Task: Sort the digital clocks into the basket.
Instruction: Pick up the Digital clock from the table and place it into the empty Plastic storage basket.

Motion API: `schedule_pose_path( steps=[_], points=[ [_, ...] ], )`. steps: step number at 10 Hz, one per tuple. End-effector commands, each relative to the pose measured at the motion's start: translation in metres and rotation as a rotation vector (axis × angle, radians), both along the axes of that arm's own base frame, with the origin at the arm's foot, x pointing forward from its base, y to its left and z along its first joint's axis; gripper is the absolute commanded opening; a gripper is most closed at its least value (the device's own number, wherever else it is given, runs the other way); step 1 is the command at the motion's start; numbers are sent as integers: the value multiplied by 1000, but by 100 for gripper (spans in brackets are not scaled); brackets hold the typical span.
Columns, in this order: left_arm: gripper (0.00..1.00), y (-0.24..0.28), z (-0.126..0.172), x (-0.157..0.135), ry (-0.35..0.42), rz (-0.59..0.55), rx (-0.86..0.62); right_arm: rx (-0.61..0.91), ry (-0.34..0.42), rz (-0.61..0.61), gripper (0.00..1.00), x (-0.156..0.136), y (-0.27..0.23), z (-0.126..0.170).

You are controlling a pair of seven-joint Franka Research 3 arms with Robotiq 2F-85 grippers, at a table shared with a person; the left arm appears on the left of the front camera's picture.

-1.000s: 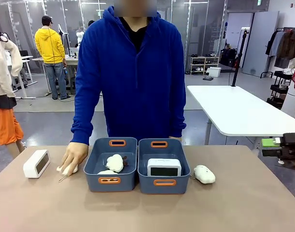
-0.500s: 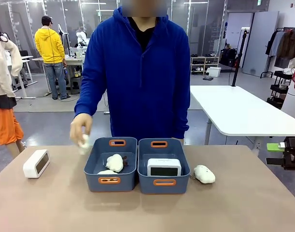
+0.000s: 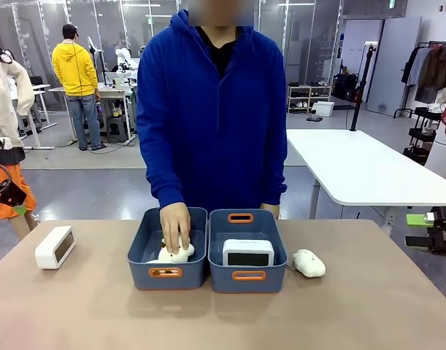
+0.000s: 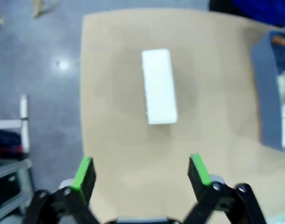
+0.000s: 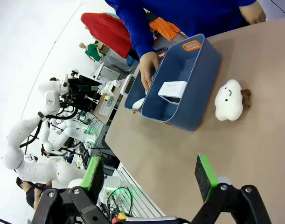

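Left gripper (image 4: 141, 169), jaws wide, points down at the digital clock (image 4: 158, 86) by the table's (image 4: 119, 140) left edge; right gripper (image 5: 148, 171) equally wide, empty.

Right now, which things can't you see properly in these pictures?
Front view: the person's hand covers the plush toys in the left tub, so their number is unclear.
Front view: the clock in the right tub shows almost whole above the tub's near wall, but its screen is too small to read.
Left wrist view: the loose clock is blurred and shows no screen.
Left wrist view: the left tub is cut off by the right edge.
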State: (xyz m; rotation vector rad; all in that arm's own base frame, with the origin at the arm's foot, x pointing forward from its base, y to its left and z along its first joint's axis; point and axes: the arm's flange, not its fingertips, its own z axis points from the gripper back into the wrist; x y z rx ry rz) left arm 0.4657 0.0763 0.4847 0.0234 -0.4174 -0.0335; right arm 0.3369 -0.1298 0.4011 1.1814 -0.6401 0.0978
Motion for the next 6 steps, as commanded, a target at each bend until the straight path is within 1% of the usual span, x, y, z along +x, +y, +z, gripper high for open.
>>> schedule_pose_path(
  steps=[1, 2, 3, 4, 5, 6],
  points=[
    [100, -7, -7, 32, 37, 0, -85, 7, -12, -1, 100, 0, 1, 3],
    [100, -6, -24, 43, 28, 10, -173, 7, -12, -1, 100, 0, 1, 3],
    [100, -4, -36, 50, 21, 17, -204, 7, -12, -1, 100, 0, 1, 3],
    [100, -4, -52, 63, 14, 25, -242, 7, -12, -1, 100, 0, 1, 3],
    [100, -7, -61, 68, 33, 41, -268, 7, -12, -1, 100, 0, 1, 3],
    [100, -12, -68, 73, 26, 43, -264, 7, -12, -1, 100, 0, 1, 3]
  ],
)
